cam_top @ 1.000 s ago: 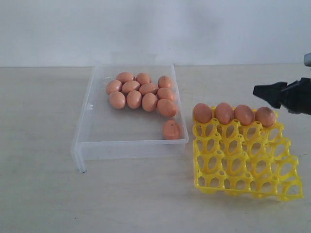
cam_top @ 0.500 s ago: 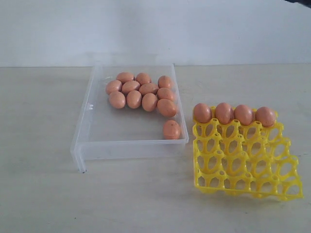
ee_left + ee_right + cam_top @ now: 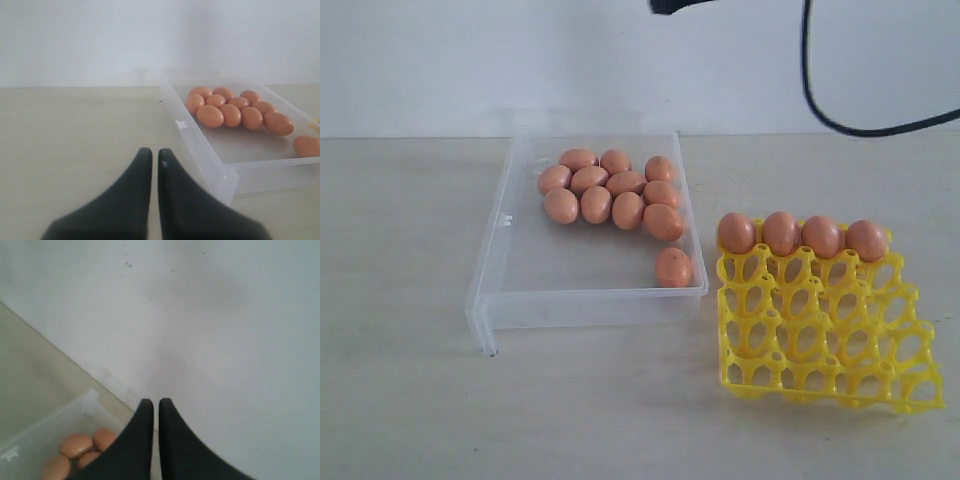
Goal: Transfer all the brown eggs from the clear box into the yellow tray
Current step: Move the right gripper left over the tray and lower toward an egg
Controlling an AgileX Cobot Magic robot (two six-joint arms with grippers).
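Nearest on the right, the yellow tray (image 3: 825,335) holds four brown eggs (image 3: 801,234) upright in its far row. Behind-left, the clear box (image 3: 590,305), long axis running away, keeps the rest clustered at its far end, one apart. Since a second ago the right gripper (image 3: 151,401), jaws pressed together, has risen and is cropped at the top edge. The left gripper (image 3: 151,150) is likewise closed.

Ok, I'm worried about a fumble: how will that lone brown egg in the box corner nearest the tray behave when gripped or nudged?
The lone egg looks smooth and oval, so it will probably roll if nudged and may slip from narrow jaws. It lies close to the clear box's low walls, which should stop a roll quickly.
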